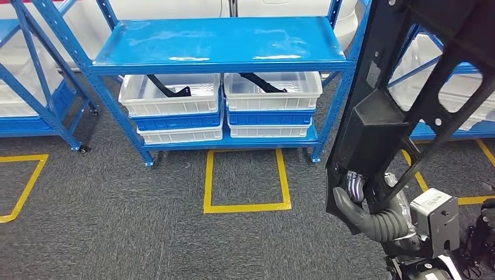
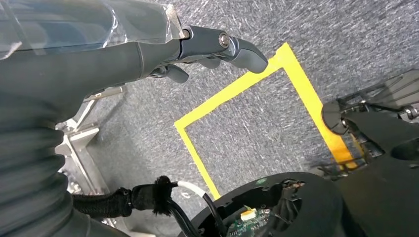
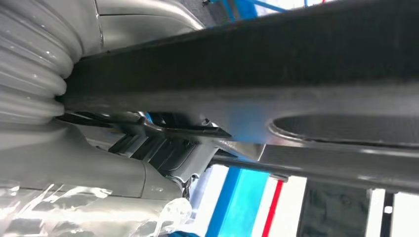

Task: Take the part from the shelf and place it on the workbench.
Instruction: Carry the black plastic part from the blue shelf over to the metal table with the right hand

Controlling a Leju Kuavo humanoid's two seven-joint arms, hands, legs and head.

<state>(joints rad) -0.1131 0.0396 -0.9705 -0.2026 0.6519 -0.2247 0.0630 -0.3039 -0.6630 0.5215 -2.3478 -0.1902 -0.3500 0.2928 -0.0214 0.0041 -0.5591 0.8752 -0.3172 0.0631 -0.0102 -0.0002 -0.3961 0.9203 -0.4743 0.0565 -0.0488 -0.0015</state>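
Right hand [image 1: 357,201] grips the black part's [image 1: 403,87] lower end, part rising above it.

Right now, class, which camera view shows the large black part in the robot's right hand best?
The head view: the black part rises from the right hand, ribs and openings clear. The right wrist view shows a blurred, close stretch of it. The left wrist view looks at carpet and yellow tape instead.

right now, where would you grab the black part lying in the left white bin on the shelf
Probably the raised end of the black part. It lies slanted across the left white bin, with that end near the bin's rim. Come from the front and above, though the blue shelf board leaves little room overhead. The right hand already holds a large black part.
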